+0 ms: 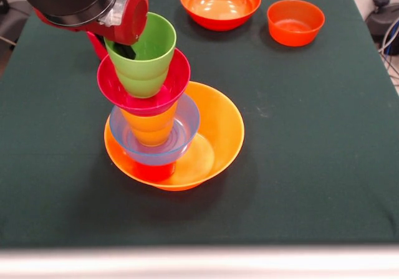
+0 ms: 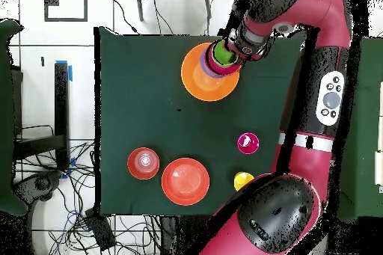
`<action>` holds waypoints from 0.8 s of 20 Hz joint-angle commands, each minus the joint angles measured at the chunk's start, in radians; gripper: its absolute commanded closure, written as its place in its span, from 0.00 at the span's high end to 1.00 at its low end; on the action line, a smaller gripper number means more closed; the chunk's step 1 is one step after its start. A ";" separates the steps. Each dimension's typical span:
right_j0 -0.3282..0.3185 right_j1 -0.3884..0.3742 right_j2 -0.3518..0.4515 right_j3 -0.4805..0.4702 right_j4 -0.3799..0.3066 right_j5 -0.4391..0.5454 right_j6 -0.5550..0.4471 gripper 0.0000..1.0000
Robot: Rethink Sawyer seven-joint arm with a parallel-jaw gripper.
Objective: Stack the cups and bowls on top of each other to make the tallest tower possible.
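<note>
Front view, tower: the tower (image 1: 163,123) sits on the green bench (image 1: 312,136), left of centre. Base is the big orange bowl (image 1: 215,129), then a red cup, a light blue bowl (image 1: 184,129), an orange cup (image 1: 149,126), a magenta bowl (image 1: 171,83) and a green cup (image 1: 146,58) on top.

Front view, hand: the hand (image 1: 128,50) reaches into the green cup's rim, so it looks clamped on it, probably just seating it.

Front view, spares: a red-orange bowl (image 1: 219,3) and a smaller orange-red bowl (image 1: 295,21) wait at the far edge.

Overhead view: the arm (image 2: 322,80) bends over the stack; a crimson cup (image 2: 248,143) and a yellow cup (image 2: 243,180) stand apart.

Next move, I'd guess: let go gently, lift straight up, then fetch a bowl.
</note>
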 commanded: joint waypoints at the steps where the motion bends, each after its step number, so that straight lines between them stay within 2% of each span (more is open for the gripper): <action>1: 0.003 0.000 -0.083 0.094 0.008 -0.089 -0.268 0.00; 10: 0.007 0.004 -0.088 0.091 0.011 -0.098 -0.266 0.00; 11: 0.007 0.003 -0.087 0.092 0.011 -0.099 -0.266 1.00; 16: 0.008 0.003 -0.087 0.090 0.005 -0.099 -0.272 1.00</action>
